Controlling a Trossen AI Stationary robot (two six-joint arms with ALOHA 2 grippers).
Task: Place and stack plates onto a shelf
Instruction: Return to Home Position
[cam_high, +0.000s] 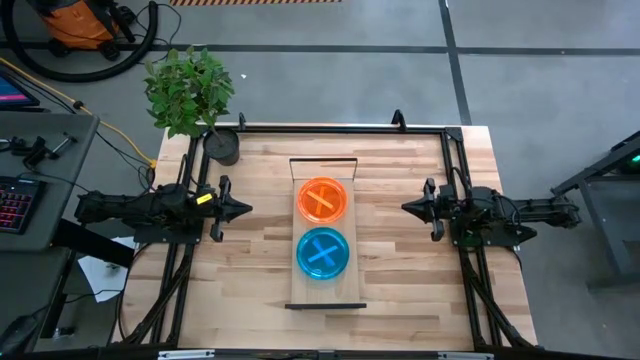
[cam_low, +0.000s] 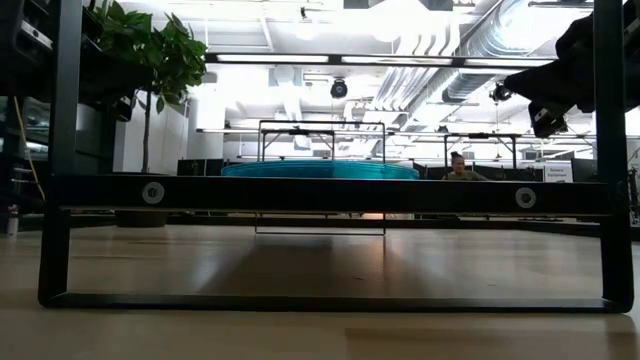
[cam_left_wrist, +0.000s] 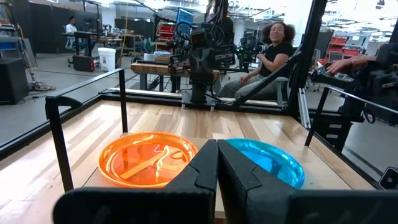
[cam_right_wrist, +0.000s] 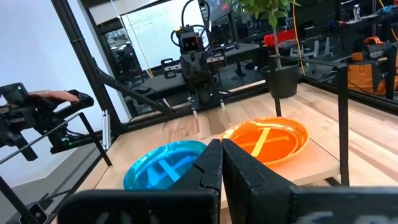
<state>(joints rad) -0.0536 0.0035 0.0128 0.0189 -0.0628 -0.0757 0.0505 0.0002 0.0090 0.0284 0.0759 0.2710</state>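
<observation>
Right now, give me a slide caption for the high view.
Orange plates and blue plates on the shelf; left pincer and right pincer shut, flanking it.

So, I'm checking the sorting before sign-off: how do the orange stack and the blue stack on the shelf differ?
The orange stack is orange, the blue stack cyan-blue. The orange stack sits toward the end of the shelf nearer the plant pot, the blue stack toward the other end. In the low view only the blue stack shows; the orange stack is hidden. Both are round, equal in size and lie flat.
</observation>
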